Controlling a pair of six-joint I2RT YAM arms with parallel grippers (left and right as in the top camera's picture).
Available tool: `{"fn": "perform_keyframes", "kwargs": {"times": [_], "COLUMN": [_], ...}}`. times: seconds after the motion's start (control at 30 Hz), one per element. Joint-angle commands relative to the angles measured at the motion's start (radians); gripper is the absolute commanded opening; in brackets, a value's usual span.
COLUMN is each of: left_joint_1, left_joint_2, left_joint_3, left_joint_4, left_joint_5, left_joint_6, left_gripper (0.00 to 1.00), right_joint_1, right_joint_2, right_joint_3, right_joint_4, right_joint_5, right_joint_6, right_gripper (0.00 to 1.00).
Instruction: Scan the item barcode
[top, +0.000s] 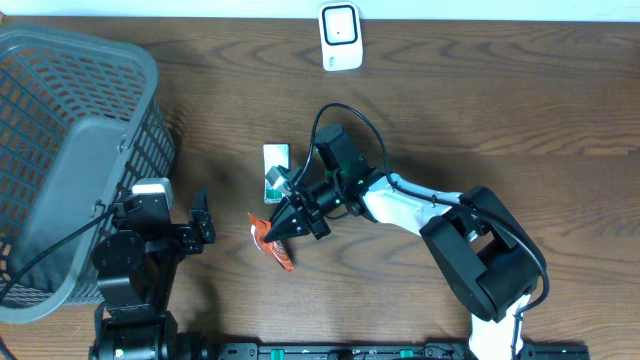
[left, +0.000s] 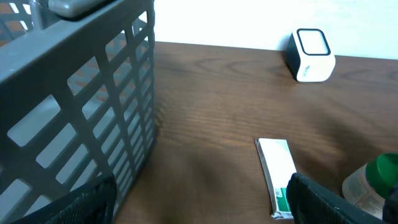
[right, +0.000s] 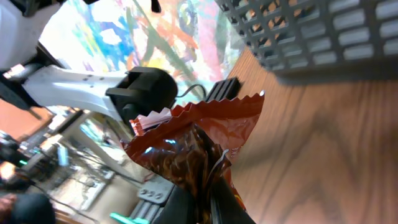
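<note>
Basket (top: 70, 150): grey plastic lattice with rounded corners, on a dark wood-grain table (top: 520, 110). Left gripper (top: 203, 218) is just beside the basket's wall, jaws wide, nothing held. Right gripper (top: 272, 236) is further out from the basket, clamped on the snack packet (top: 268, 246): red-orange crinkled foil, serrated edge. Scanner (top: 340, 37) is a white rounded block, well apart from the basket at the table's far edge. Slim white carton (top: 276, 157) lies flat beyond the packet, with a clear green-capped bottle (left: 380, 177) beside it.
</note>
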Motion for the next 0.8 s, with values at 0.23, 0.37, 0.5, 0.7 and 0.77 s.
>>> {"fn": "perform_keyframes", "kwargs": {"times": [0.23, 0.37, 0.5, 0.7, 0.77], "left_joint_1": [-0.002, -0.002, -0.002, -0.002, -0.002], "left_joint_2": [-0.002, -0.002, -0.002, -0.002, -0.002], "left_joint_3": [0.000, 0.000, 0.000, 0.000, 0.000], "left_joint_4": [0.000, 0.000, 0.000, 0.000, 0.000], "left_joint_5": [0.009, 0.009, 0.009, 0.009, 0.009], "left_joint_6": [0.014, 0.014, 0.014, 0.014, 0.014], "left_gripper": [0.88, 0.88, 0.88, 0.88, 0.88], "right_joint_1": [-0.002, 0.008, 0.011, 0.010, 0.010], "right_joint_2": [0.004, 0.004, 0.004, 0.004, 0.004], "right_joint_3": [-0.061, -0.093, -0.109, -0.114, -0.114], "right_joint_4": [-0.044, -0.042, -0.042, -0.040, -0.037], "right_joint_5": [-0.079, -0.078, -0.035, 0.008, 0.014], "right_joint_6": [-0.027, -0.056, -0.090, -0.090, -0.090], "right_gripper": [0.02, 0.01, 0.02, 0.40, 0.99]}}
